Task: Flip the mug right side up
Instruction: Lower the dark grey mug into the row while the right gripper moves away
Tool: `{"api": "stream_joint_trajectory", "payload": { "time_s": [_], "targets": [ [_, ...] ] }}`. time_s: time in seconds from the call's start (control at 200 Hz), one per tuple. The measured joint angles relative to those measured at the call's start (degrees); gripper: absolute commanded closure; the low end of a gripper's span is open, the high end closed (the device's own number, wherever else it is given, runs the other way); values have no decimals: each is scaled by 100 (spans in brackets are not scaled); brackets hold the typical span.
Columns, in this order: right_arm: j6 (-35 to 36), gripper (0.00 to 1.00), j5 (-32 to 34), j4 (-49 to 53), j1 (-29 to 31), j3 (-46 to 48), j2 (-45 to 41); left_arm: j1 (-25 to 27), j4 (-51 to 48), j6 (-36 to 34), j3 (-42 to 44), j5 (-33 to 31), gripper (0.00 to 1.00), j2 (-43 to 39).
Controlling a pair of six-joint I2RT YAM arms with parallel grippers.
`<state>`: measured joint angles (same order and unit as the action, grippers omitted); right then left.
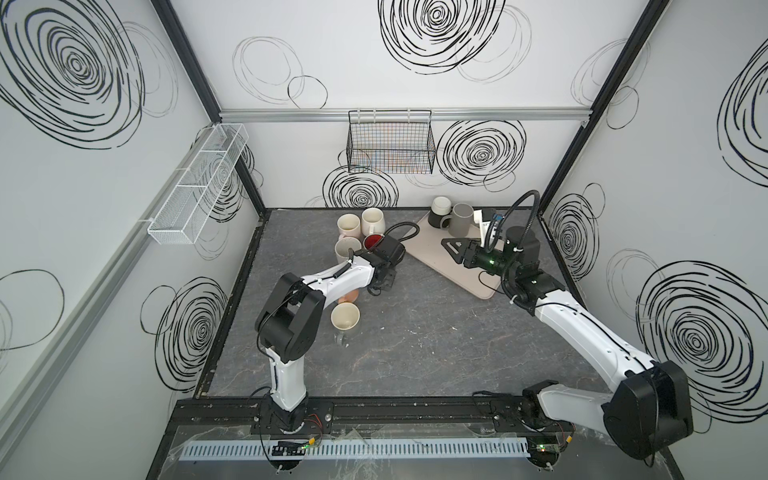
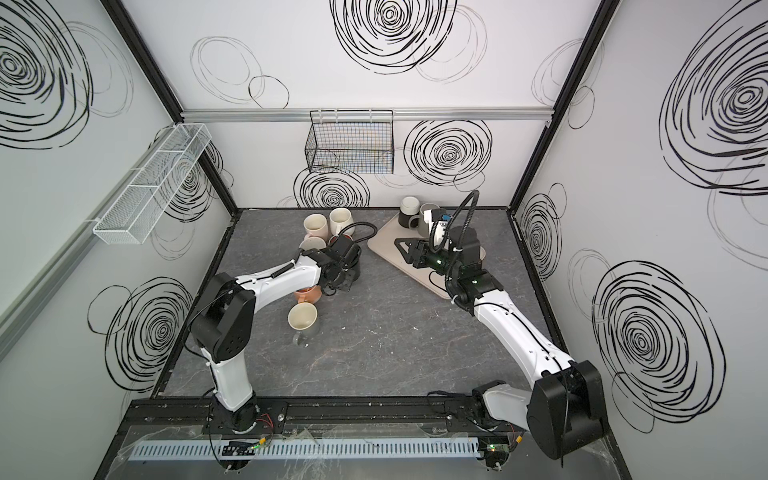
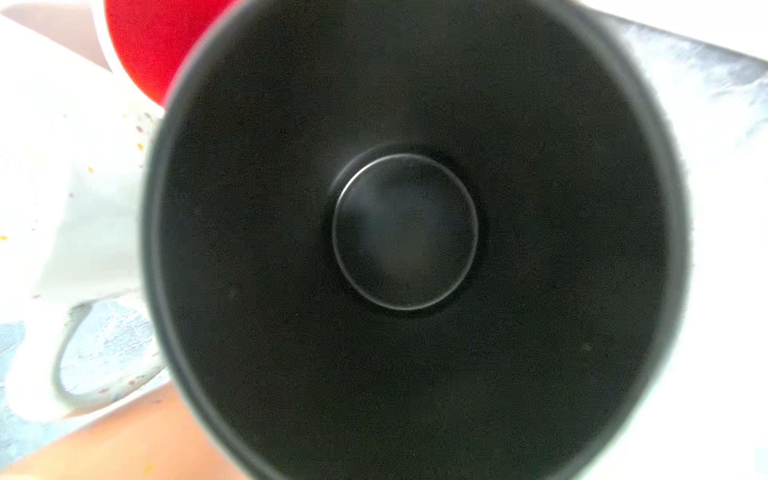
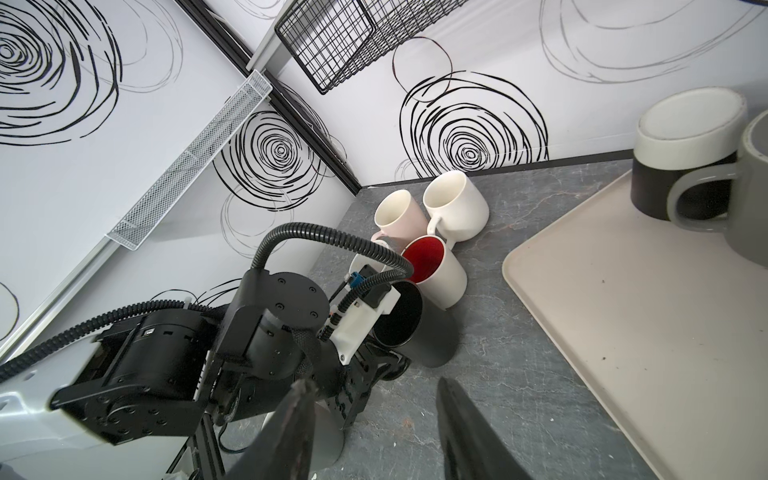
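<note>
1. Two top views first. Left gripper (image 1: 384, 283) low at the edge of an upright cluster: pinkish mug (image 1: 348, 226), white mug (image 1: 372, 220), red-lined mug (image 1: 373, 241), speckled mug (image 1: 344, 249). Load hidden from above under the wrist. Peach mug (image 2: 306, 294) tucked beneath the forearm, cream-lined mug (image 1: 345, 316) nearer the front; both close to any retreat path. Right gripper (image 1: 451, 249) over the tray (image 1: 424, 253), well apart from the work, probably kept out of the way. Two-tone mug (image 1: 439, 212) and grey mug (image 1: 461, 218) base-up at the tray's far corner.

2. Left wrist. Straight down the bore of the black mug (image 3: 407, 232), base disc centred, so mouth toward the camera; judged upright or nearly. Fingers out of frame; closed down narrow, judged pinched on handle or wall, contact unseen. Red lining and speckled wall just beside the rim: little room there.

3. Right wrist. Black mug mouth-up beside the left gripper, just beside the red-lined mug; touching or not, cannot tell. Base on the tabletop (image 4: 519, 374) or just above, unclear. Right fingers (image 4: 465, 428) moderately apart, nothing between. Judgement: turn nearly complete; setting down, release and a clean retreat remaining. Risks: nudging the red-lined neighbour, cable loop (image 4: 332, 237) arching over the cluster.
</note>
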<state>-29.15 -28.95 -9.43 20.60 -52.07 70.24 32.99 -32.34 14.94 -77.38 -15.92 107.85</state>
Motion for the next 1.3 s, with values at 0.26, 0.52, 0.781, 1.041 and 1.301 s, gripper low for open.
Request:
{"api": "stream_joint_trajectory", "payload": {
  "time_s": [0.26, 0.52, 0.781, 1.041, 1.301],
  "targets": [
    [-55, 48, -79, -2, -17, 0, 96, -33, -317, -15, -15, -177, 89, 59],
    [-96, 48, -90, 50, -35, -2, 223, -39, -365, 11, -48, -376, 68, 81],
    [-11, 47, 116, 708, -457, -293, 470, -37, -393, 9, -116, -529, 61, 55],
    [308, 46, 699, 1165, -1176, -992, 918, -9, -640, -11, -304, -697, 58, -422],
    [444, 45, 933, 1130, -1617, -1965, 2175, 79, -74, -103, -376, -710, 57, -1038]
  ]
}}
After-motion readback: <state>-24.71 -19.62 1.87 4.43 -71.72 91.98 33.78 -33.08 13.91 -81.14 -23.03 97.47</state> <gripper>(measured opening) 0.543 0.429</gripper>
